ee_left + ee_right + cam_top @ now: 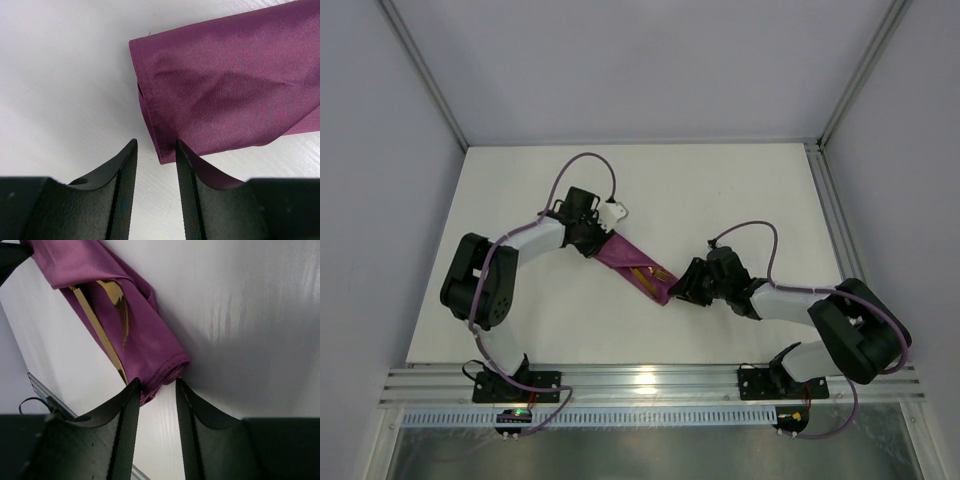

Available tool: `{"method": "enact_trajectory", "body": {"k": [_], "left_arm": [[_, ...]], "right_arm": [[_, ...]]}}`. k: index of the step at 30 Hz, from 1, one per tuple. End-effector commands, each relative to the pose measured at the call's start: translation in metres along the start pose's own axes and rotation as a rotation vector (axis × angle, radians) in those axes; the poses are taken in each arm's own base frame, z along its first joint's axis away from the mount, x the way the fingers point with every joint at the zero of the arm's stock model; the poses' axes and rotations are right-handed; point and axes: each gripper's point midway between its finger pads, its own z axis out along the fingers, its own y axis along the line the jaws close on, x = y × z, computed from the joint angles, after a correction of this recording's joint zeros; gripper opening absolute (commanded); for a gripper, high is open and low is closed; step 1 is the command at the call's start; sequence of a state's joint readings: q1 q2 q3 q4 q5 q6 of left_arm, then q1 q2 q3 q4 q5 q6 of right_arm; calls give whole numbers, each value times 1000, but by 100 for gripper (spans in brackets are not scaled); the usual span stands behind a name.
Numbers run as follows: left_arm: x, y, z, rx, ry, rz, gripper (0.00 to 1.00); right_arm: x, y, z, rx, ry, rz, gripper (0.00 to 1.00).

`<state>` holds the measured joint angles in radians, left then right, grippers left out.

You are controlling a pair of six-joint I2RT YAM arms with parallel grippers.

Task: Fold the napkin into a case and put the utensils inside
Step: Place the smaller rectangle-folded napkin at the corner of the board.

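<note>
Case [633, 264] is a slim magenta strip lying diagonal on the table [740, 190], strung between my two claws. Utensils sit in it toward the lower-right end. The knife [100, 332] has its serrated blade exposed along the open fold. A second gold piece [119, 302] is beside it, likely the fork, half under a flap. Risks as I read them: the pocket isn't closed over the utensils and the end is only loosely rolled. Any tug or nudge there could unroll it or slide the knife out onto the table. The blade tip is right by one finger of my right claw, so it's easy to catch. Pulling both ends at once would flatten the fold. Right claw [155, 382]: released, jaws apart, the case's rolled end right at the mouth. Whether it touches a fingertip or just misses, I can't tell. Left claw [155, 145]: also released, jaws apart, nothing clamped. The case's upper-left corner sits just ahead of the tips, overlapping the gap, cloth flat on the table.
</note>
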<state>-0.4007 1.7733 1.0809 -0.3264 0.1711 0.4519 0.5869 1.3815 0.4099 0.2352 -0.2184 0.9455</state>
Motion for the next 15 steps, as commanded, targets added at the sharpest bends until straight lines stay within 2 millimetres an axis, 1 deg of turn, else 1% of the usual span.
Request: {"method": "enact_trajectory", "body": {"k": [1, 3, 4, 7, 8, 9, 10, 11, 12, 13, 14, 15], "left_arm": [[-8, 6, -16, -38, -28, 1, 38], [-7, 12, -18, -49, -31, -16, 39], [-8, 14, -20, -55, -35, -25, 39], [-6, 23, -23, -64, -39, -55, 39], [-7, 25, -23, -64, -42, -60, 39], [-5, 26, -22, -60, -33, -66, 39], [-5, 27, -22, -58, -35, -71, 39], [-7, 29, -22, -58, -36, -70, 39], [-6, 29, -21, -56, -31, -73, 39], [-6, 28, -20, -50, -29, -73, 39], [-9, 30, -21, -53, -34, -72, 39], [-10, 31, -21, -52, -36, -72, 39]], "right_arm": [[-10, -9, 10, 35, -45, 13, 37], [-15, -12, 12, 47, -50, 15, 32], [-20, -13, 14, 59, -54, 21, 26], [-32, -15, 19, 77, -59, 6, 15], [-34, -21, 23, 91, -53, 17, 10], [-39, -20, 25, 90, -52, 14, 8], [-45, -16, 27, 80, -54, 14, 6], [-50, -23, 30, 97, -53, 26, 4], [-55, -24, 32, 103, -57, 16, 4], [-64, -21, 33, 101, -61, 12, 4], [-70, -29, 36, 125, -59, 20, 4], [-75, -30, 38, 133, -57, 19, 4]]}}
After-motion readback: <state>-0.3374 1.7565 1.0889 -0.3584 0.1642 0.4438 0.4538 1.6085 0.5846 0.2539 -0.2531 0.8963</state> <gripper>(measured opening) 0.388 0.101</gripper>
